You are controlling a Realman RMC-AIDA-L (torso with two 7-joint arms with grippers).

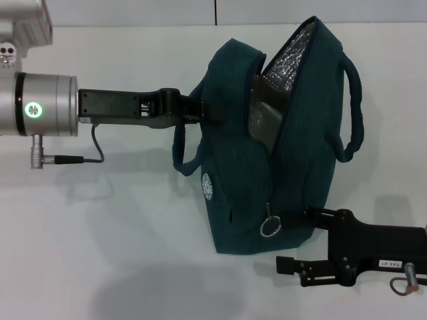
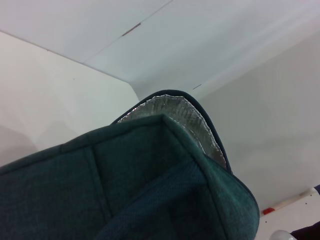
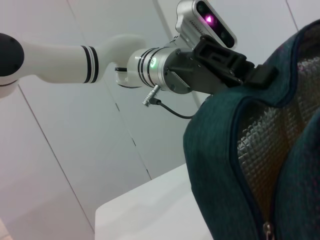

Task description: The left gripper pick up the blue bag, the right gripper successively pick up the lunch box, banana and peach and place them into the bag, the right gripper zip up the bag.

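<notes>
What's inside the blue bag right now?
Through the half-open mouth of the blue bag the silver foil lining and a smooth grey object show. The bag's walls hide the lower interior, so whether it holds any food cannot be told.

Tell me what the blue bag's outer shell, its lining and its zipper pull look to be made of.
Blue bag shell: dark teal woven fabric, matte, with visible weave and soft folds. Lining: silvery foil-like sheet, shiny with a quilted, crinkled pattern, probably insulating. Zipper pull: a pale ring that looks like metal, though it is too small to be sure.
</notes>
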